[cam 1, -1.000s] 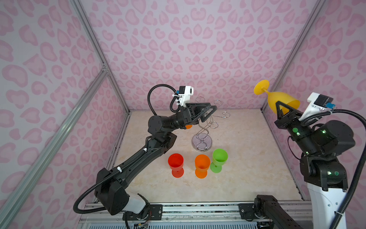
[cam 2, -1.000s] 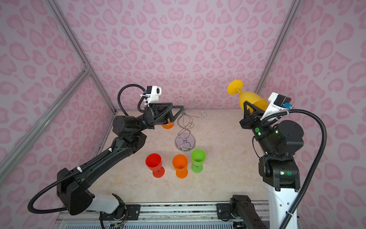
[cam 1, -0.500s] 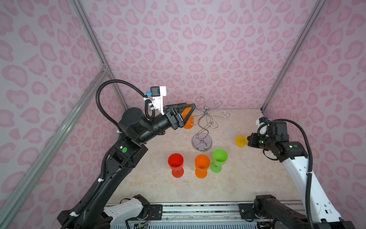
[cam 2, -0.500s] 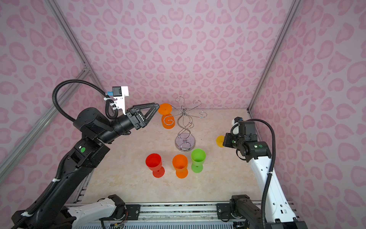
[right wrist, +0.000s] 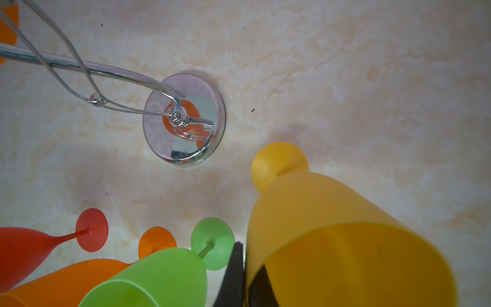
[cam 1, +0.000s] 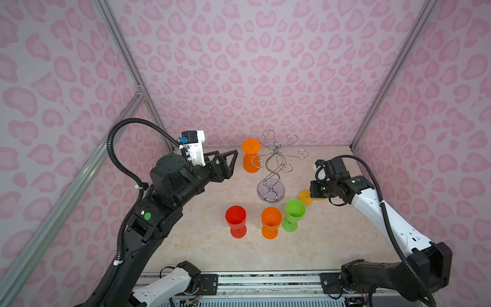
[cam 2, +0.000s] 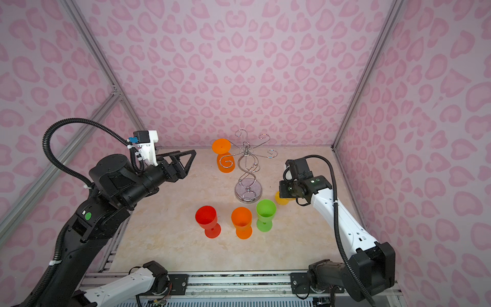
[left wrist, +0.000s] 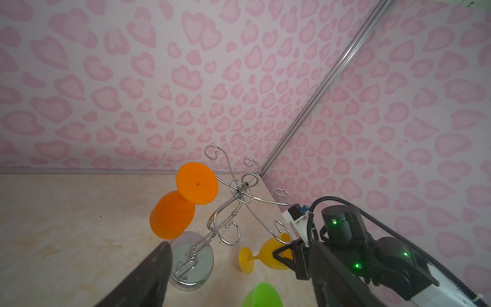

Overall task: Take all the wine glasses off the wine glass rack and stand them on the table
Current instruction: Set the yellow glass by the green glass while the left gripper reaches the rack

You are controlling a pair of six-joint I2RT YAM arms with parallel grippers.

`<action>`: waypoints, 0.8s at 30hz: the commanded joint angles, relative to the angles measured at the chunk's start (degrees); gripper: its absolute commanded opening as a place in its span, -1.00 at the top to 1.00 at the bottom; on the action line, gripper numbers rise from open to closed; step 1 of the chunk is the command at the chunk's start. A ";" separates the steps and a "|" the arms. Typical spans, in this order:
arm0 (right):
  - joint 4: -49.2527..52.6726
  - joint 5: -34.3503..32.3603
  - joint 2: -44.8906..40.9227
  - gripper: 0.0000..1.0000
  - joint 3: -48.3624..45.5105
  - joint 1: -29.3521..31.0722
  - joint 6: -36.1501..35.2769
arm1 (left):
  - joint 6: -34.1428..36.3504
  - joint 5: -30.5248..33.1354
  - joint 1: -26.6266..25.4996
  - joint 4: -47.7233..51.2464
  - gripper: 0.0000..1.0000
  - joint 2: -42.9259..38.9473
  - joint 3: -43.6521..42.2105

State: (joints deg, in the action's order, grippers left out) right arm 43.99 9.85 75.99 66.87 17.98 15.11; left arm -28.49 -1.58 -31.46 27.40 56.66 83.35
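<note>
One yellow glass, apparently half-hidden.

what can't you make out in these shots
- Inner finger of the right hand: right wrist view, a dark shape through the yellow glass.
- Bowl of the yellow glass: both top views, mostly behind the right hand.
- Stem of the hanging orange glass: left wrist view, behind its foot.

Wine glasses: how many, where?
5. One orange wine glass hangs inverted on the wine glass rack; red wine glass, second orange wine glass and green wine glass stand in front; yellow wine glass held by right gripper. The yellow one apparently half-hidden.
</note>
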 commanded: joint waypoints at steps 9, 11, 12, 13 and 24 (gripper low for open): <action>-1.57 -2.02 5.41 1.00 1.43 2.17 -0.87 | 1.24 1.32 0.46 0.90 -0.65 -0.67 -0.28; -1.27 -2.16 6.18 1.00 1.98 2.87 -1.05 | 1.11 1.21 0.53 1.06 -0.65 -0.55 -0.45; -1.08 -2.56 6.63 1.00 2.28 3.20 -1.20 | 1.07 1.03 0.61 1.04 -0.65 -0.50 -0.60; -0.86 -3.03 6.87 1.00 2.49 3.49 -1.18 | 0.94 0.90 0.61 0.91 -0.65 -0.46 -0.77; 2.88 -3.43 9.66 0.78 6.50 4.25 -1.78 | 0.72 0.61 0.88 0.64 -0.65 -0.90 -1.85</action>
State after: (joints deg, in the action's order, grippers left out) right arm 45.41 6.87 85.17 72.86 22.04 14.04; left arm -28.08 -1.06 -30.70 28.64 56.16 81.82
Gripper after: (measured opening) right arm 0.103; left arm 0.824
